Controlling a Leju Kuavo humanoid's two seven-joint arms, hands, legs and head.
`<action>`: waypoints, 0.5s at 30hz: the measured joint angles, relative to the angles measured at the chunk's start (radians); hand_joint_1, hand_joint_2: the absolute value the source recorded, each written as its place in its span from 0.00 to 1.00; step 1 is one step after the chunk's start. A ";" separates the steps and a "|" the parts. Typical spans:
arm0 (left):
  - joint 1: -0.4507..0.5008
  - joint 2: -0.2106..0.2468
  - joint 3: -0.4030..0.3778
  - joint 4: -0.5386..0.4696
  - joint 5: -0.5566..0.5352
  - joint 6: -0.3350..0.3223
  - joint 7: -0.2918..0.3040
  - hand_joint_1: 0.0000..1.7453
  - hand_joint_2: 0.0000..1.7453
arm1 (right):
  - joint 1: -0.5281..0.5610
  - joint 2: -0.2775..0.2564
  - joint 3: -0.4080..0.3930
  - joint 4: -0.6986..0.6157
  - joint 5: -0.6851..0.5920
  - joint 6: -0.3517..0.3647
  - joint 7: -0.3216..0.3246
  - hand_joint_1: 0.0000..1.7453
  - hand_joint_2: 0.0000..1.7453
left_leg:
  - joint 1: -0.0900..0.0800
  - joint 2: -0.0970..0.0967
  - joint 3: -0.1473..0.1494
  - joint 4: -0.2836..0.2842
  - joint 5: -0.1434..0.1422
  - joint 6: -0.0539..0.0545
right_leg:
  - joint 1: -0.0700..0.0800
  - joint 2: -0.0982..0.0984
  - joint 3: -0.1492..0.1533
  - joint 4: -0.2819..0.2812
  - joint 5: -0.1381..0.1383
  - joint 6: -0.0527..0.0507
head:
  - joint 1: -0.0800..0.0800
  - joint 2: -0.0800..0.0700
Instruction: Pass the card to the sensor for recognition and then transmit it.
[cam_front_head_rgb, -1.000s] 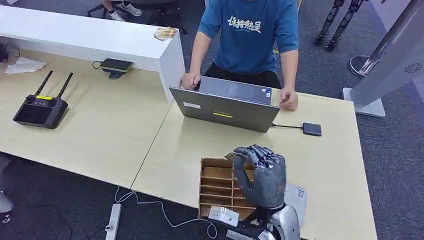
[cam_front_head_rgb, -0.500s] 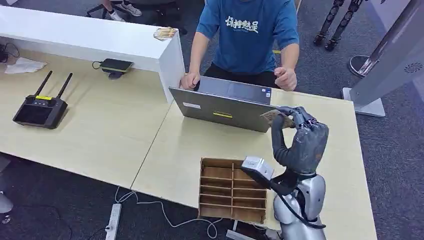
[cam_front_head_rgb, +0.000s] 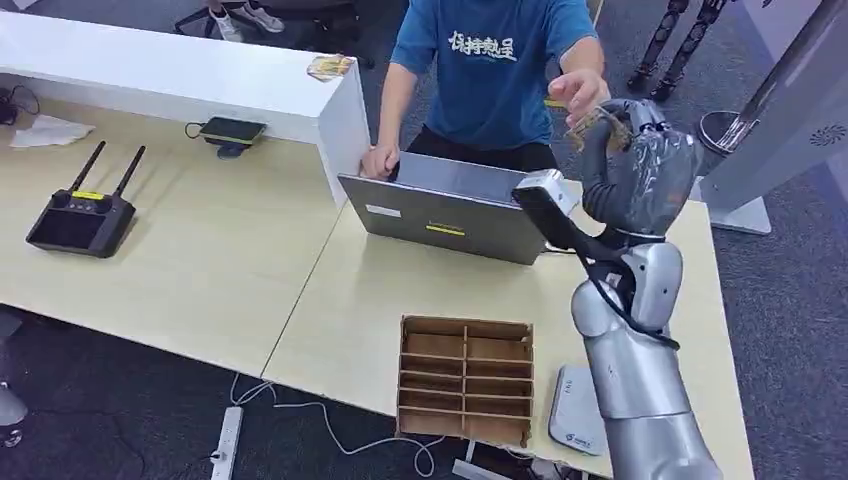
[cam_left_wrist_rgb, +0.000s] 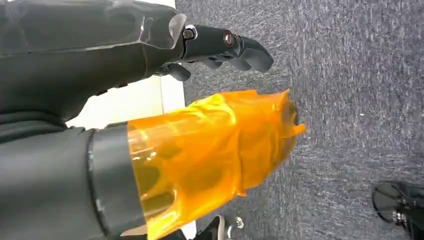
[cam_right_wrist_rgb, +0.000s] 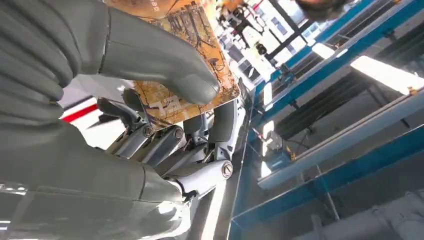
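Right hand (cam_front_head_rgb: 640, 165) holds the card (cam_front_head_rgb: 590, 125) up to the person's hand (cam_front_head_rgb: 577, 93).
Hold it still — thumb and fingers pinch tight until they take it.

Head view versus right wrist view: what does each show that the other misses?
Head view alone: the person's hand reaching toward the card, the laptop, the wooden divider box and the table. Right wrist view alone: the card's printed yellow face up close, pinched between the thumb and the fingers, with blue beams beyond. Both share the right hand holding the card.
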 joint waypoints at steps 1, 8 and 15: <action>-0.001 0.008 -0.005 0.018 0.000 0.010 0.000 0.00 0.00 | -0.021 -0.002 0.000 0.023 0.018 0.000 0.013 1.00 1.00 | 0.000 0.000 0.000 0.000 0.000 0.000 | 0.000 0.000 0.000 0.000 0.000 0.000 | 0.000 0.000; -0.008 0.068 -0.045 0.121 0.000 0.058 0.001 0.00 0.00 | -0.134 -0.008 -0.001 0.138 0.125 0.000 0.072 1.00 1.00 | 0.000 0.000 0.000 0.000 0.000 0.000 | 0.000 0.000 0.000 0.000 0.000 0.000 | 0.000 0.000; -0.016 0.101 -0.078 0.186 0.000 0.081 0.003 0.00 0.00 | -0.185 -0.009 -0.005 0.196 0.243 0.000 0.126 1.00 1.00 | 0.000 0.000 0.000 0.000 0.000 0.000 | 0.000 0.000 0.000 0.000 0.000 0.000 | 0.000 0.000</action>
